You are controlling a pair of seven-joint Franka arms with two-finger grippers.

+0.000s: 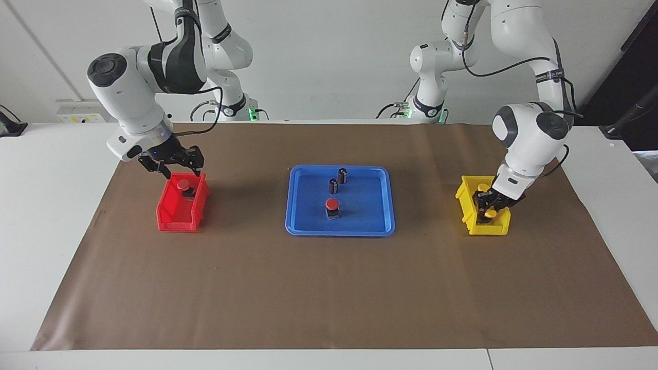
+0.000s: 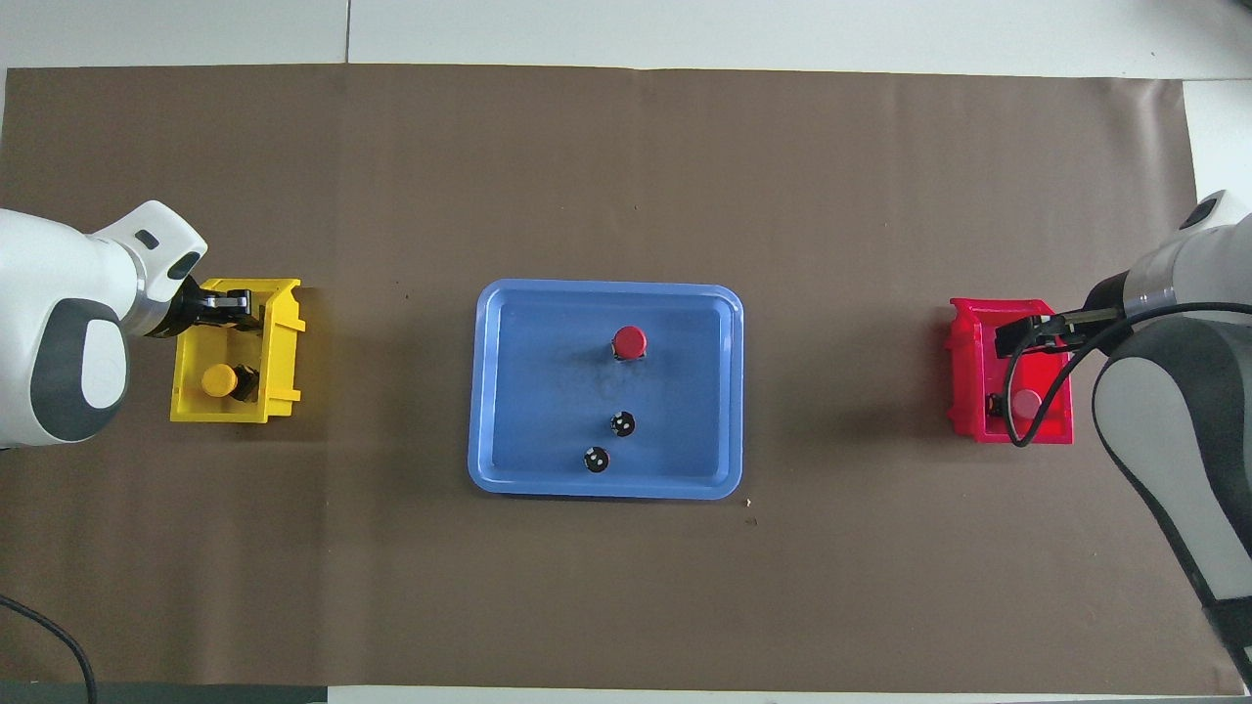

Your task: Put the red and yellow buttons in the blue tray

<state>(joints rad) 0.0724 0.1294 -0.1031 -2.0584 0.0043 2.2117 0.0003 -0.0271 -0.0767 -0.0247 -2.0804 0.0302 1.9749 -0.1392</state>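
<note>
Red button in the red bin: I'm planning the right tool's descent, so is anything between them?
Nothing visible does. The right tool hangs open over the red bin, and the red button lies uncovered below it, close to the bin's wall.
</note>
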